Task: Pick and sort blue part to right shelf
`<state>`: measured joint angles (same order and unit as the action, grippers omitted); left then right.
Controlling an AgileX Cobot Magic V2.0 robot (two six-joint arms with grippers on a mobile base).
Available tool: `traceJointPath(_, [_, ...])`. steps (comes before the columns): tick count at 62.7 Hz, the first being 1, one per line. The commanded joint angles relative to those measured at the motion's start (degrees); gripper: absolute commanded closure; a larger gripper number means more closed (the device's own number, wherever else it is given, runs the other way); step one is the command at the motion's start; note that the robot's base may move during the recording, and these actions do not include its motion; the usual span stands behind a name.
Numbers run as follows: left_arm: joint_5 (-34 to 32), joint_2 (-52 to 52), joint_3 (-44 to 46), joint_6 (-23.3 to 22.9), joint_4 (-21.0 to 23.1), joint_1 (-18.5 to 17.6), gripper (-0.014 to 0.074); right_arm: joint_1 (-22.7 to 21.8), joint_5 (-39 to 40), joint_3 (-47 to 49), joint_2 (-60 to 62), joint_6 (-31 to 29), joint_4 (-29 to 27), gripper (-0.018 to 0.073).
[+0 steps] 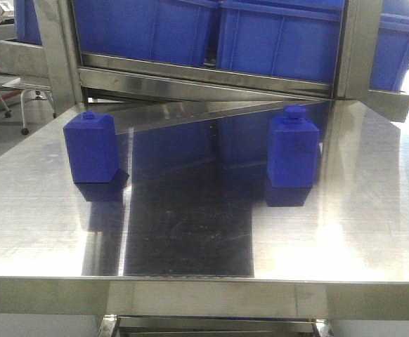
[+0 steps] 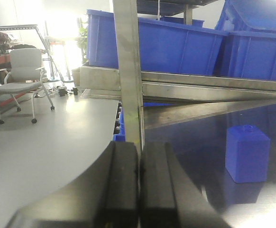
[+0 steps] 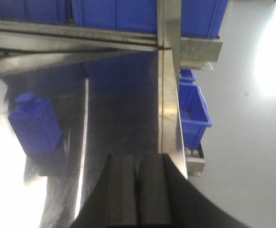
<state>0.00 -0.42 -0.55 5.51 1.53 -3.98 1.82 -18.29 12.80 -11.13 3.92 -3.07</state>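
Note:
The blue part point(image 1: 293, 149), a small bottle-shaped block with a round knob, stands upright on the right half of the steel table point(image 1: 190, 246); the right wrist view has the blue part point(image 3: 34, 125) at its left. Behind the table rises the right shelf point(image 1: 261, 83), its steel rails carrying large blue bins point(image 1: 275, 38). My left gripper point(image 2: 139, 171) is shut with nothing in it, left of the table near a shelf post point(image 2: 128, 71). My right gripper point(image 3: 138, 190) is shut and empty, over the table's right edge, well to the right of the part. Neither gripper shows in the front view.
A boxier blue block point(image 1: 91, 147) stands on the table's left half, also the block point(image 2: 247, 153) right of the left gripper. Smaller blue bins point(image 3: 193, 107) sit low beside the table's right edge. A white office chair point(image 2: 23, 71) stands on the floor at far left.

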Motion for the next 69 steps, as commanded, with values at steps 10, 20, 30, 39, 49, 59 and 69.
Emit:
traceJointPath(10, [-4.71, -1.26, -1.24, -0.31, 0.12, -0.30, 0.0472, -0.21, 0.27, 10.03, -13.92, 1.24, 0.09, 0.0502])
traceJointPath(20, [-4.71, -1.26, -1.24, -0.31, 0.12, -0.30, 0.0472, 0.90, -5.17, 16.84, -23.09, 2.72, 0.60, 0.0499])
traceJointPath(30, [-4.71, -1.26, -1.24, -0.31, 0.12, -0.30, 0.0472, 3.28, -8.55, 21.65, -31.46, 2.97, 1.74, 0.0359])
traceJointPath(39, [-4.71, -1.26, -1.24, -0.31, 0.12, -0.30, 0.0472, 6.57, -10.26, 25.10, -38.09, 7.96, 3.56, -0.0013])
traceJointPath(49, [-4.71, -1.26, -1.24, -0.31, 0.12, -0.30, 0.0472, 10.70, -18.13, 31.70, -46.03, 20.03, 8.11, -0.0065])
traceJointPath(59, [-4.71, -1.26, -1.24, -0.31, 0.12, -0.30, 0.0472, 15.47, -27.69, 41.16, -55.02, 27.00, 10.78, -0.0065])
traceJointPath(69, [-4.71, -1.26, -1.24, -0.31, 0.12, -0.30, 0.0472, 20.01, -36.45, 52.91, -65.07, 27.00, 10.46, -0.0065])
